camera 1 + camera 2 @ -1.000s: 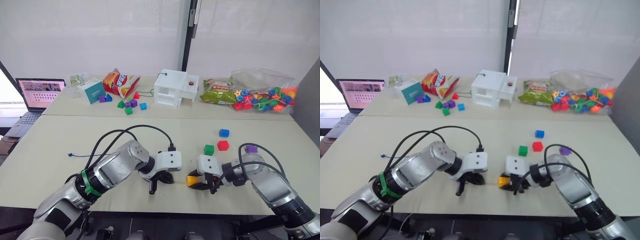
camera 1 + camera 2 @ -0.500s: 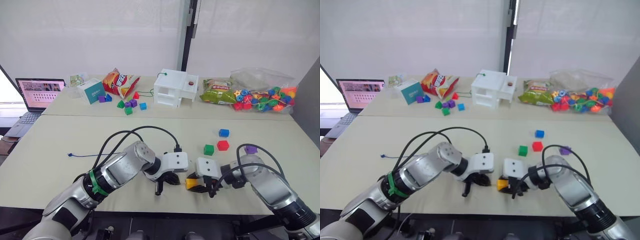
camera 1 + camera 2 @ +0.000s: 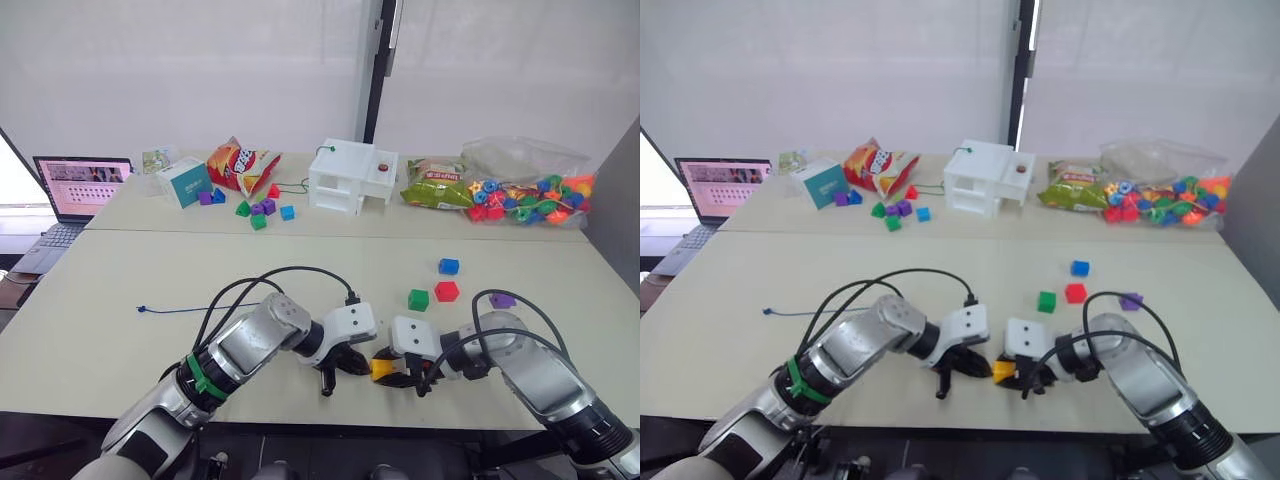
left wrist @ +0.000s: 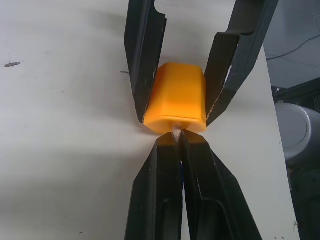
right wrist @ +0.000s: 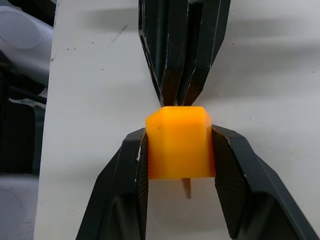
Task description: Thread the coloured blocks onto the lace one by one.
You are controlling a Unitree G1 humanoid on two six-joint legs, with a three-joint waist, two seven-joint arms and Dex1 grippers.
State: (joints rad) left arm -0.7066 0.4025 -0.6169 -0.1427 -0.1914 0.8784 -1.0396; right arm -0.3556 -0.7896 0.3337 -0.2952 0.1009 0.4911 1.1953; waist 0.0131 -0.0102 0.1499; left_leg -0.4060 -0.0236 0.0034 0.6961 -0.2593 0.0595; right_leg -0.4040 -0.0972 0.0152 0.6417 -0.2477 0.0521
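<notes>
My right gripper (image 5: pixel 180 145) is shut on the yellow-orange block (image 5: pixel 179 141), holding it just above the table's front edge (image 3: pixel 383 369). My left gripper (image 4: pixel 177 137) is shut on the lace's pale tip (image 4: pixel 176 133), which enters the block's near face. The tip's end (image 5: pixel 186 188) pokes out of the far face. The two grippers meet nose to nose at the block. The dark-blue lace (image 3: pixel 185 311) trails left across the table to a small knot. Green (image 3: pixel 418 299), red (image 3: pixel 447 291), blue (image 3: pixel 448 266) and purple (image 3: pixel 502 299) blocks lie to the right.
At the back stand a laptop (image 3: pixel 80 187), a teal box (image 3: pixel 182 182), a snack bag (image 3: pixel 240 165), a white box (image 3: pixel 350 177), a green bag (image 3: pixel 435 183) and a clear bag of beads (image 3: pixel 525 185). Small pieces (image 3: pixel 258 210) lie near the snack bag.
My left gripper has moved right with the lace tip until it meets the yellow-orange block. The right gripper has edged slightly left with the block.
</notes>
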